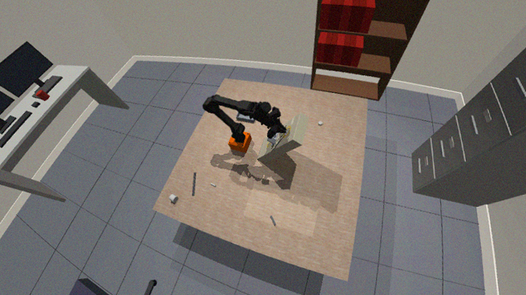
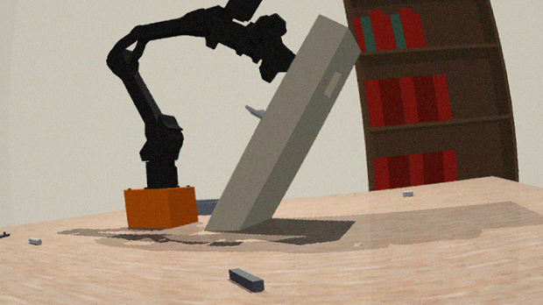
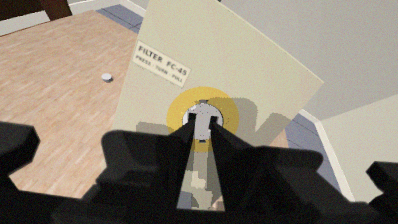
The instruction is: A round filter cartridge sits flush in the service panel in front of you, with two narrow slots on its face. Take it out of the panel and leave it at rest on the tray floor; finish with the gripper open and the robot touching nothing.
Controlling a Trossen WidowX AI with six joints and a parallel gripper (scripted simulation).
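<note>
Now tool [image 3: 202, 128] narrowly parted, empty, tips at filter cartridge [image 3: 202, 122] face.

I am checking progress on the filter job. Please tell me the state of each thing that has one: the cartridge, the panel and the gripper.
Cartridge: seated in the panel inside the yellow ring, not pulled out.
Panel: leaning, lower edge on the table.
Gripper: narrowly open, holding nothing, fingertips at the cartridge face.
</note>
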